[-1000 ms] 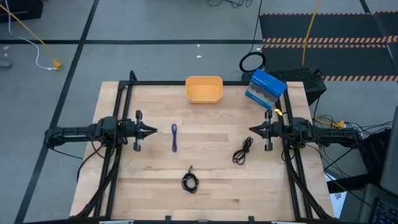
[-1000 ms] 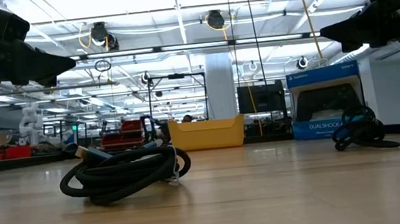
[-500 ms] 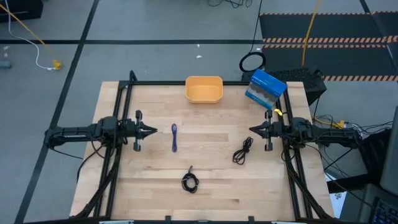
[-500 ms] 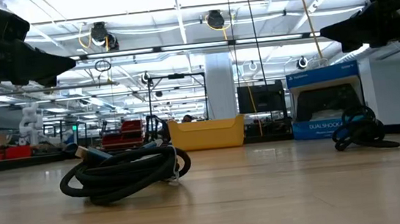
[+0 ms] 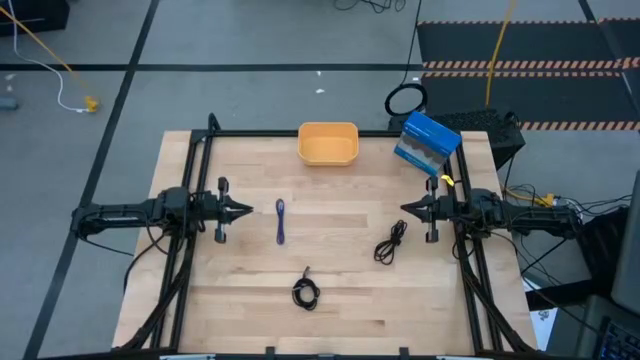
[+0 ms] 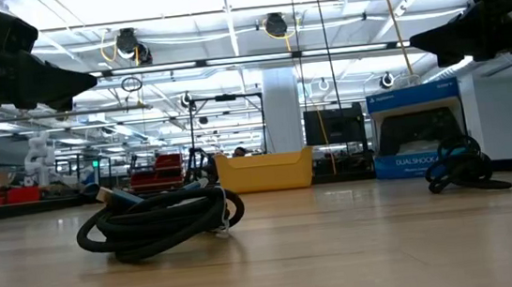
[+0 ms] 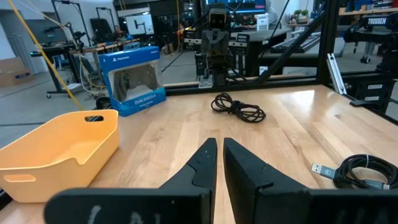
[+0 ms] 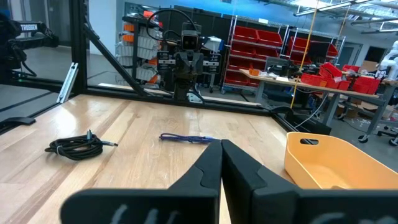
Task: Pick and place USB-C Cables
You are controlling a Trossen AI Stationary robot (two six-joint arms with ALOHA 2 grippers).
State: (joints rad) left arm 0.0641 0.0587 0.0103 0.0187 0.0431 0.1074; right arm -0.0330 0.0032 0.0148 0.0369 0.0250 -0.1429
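Three cables lie flat on the wooden table. A tightly coiled black cable (image 5: 305, 292) sits near the near edge, large in the low view (image 6: 160, 223). A looser black cable (image 5: 390, 242) lies right of centre, just off my right gripper (image 5: 404, 209). The short purple-blue cable (image 5: 280, 221) lies stretched out right of my left gripper (image 5: 250, 210). Both grippers hover above the table at mid-depth, shut, touching nothing. The left wrist view shows the loose black cable (image 7: 238, 108) and the coiled one (image 7: 364, 173); the right wrist view shows the purple cable (image 8: 186, 138) and the coil (image 8: 76, 147).
A yellow bin (image 5: 328, 143) stands at the table's far edge, centre. A blue boxed game controller (image 5: 426, 145) sits at the far right corner. A black metal frame (image 5: 190, 180) borders the table. The purple-blue cable lies between the two grippers.
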